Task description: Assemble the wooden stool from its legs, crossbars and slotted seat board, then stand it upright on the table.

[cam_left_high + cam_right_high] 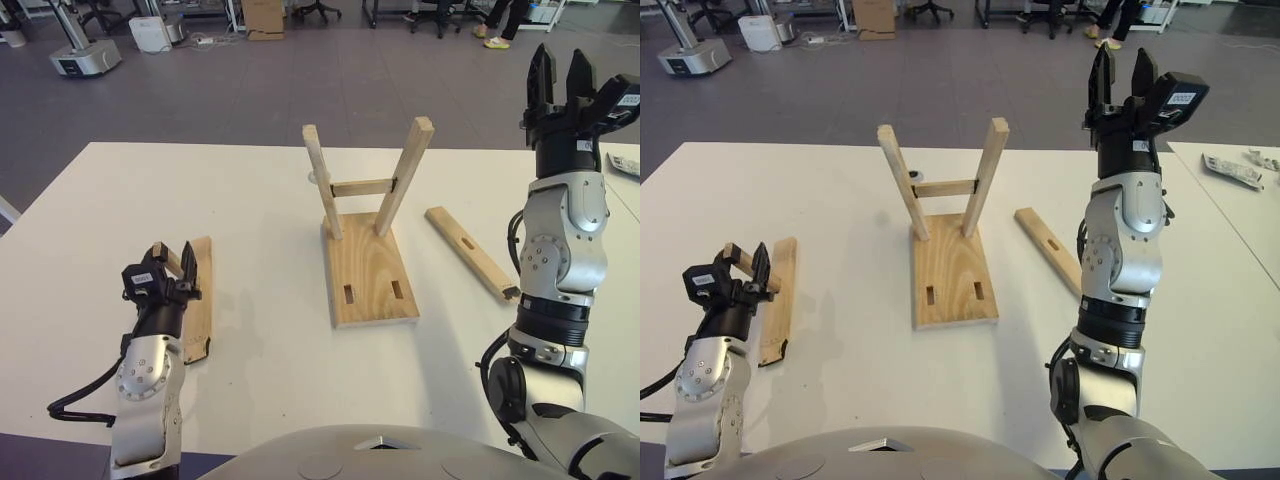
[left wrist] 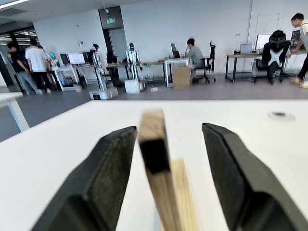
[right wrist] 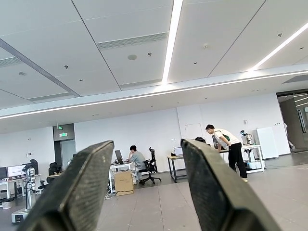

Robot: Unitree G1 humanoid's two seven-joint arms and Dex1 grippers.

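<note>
Left gripper point(image 1: 172, 252) low, right gripper point(image 1: 560, 60) raised, both spread

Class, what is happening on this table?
A wooden stool is half built. The pale slotted seat board lies flat on the white table, with two upright wooden legs planted in it, joined by one short crossbar. Another slotted wooden leg lies loose on the robot's right. The left gripper is open around a thin wooden bar beside a further flat leg. The right gripper is raised, open and empty.

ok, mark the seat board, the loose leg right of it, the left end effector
seat board point(image 1: 372, 275): left eye view, bare middle.
loose leg point(image 1: 471, 253): left eye view, mid-length.
left end effector point(image 1: 173, 256): left eye view, between its fingertips.
</note>
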